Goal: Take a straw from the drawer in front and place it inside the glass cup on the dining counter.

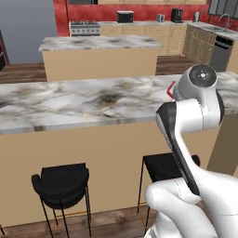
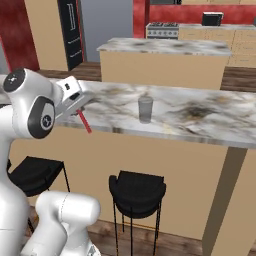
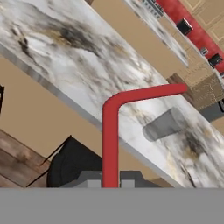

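Observation:
My gripper (image 2: 80, 110) is shut on the red straw (image 2: 85, 122), which slants down past the near edge of the dining counter (image 2: 200, 117). In the hand view the bent straw (image 3: 110, 135) rises from between the dark fingertips (image 3: 89, 179) of the gripper (image 3: 110, 181). The glass cup (image 2: 145, 109) stands upright on the marble top, to the right of the gripper and apart from it. The hand view shows the cup (image 3: 165, 124) just beyond the straw's bend. In the left base view a short piece of straw (image 1: 170, 89) shows beside the arm, above the dining counter (image 1: 69, 104). The drawer is out of view.
Black stools (image 2: 137, 192) (image 2: 35, 175) stand under the counter's near side; the left base view shows them too (image 1: 62, 183) (image 1: 162, 167). A shorter marble island (image 1: 100, 56) lies behind the counter. Cabinets, a stove and a sink line the far wall.

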Controlling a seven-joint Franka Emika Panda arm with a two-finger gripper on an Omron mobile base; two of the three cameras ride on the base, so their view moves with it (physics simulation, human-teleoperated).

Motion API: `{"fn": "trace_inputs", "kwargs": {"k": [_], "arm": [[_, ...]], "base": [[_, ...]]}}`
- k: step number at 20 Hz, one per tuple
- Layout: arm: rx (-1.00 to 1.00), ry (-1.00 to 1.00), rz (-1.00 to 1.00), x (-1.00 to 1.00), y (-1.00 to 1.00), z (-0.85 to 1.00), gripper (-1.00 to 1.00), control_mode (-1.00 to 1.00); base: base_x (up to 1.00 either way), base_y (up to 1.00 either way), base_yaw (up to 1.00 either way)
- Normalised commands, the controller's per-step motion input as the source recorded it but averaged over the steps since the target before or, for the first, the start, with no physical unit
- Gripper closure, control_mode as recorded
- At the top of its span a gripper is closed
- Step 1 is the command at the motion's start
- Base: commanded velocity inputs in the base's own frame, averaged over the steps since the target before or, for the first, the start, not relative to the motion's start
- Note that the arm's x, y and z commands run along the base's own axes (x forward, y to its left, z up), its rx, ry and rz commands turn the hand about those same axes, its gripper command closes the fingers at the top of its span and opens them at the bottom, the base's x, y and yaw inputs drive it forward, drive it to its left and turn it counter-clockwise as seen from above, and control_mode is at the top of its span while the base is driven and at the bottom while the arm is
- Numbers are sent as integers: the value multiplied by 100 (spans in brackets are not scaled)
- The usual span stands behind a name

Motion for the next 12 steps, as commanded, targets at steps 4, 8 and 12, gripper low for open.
{"fn": "trace_inputs", "kwargs": {"k": [4,8,12], "arm": [[5,0,-8,14,0,19,100,-100],[11,0,-7,17,0,24,100,-100],[14,0,2,25,-3,10,100,-100]], "base": [[0,0,0],[0,0,0],[0,0,0]]}}
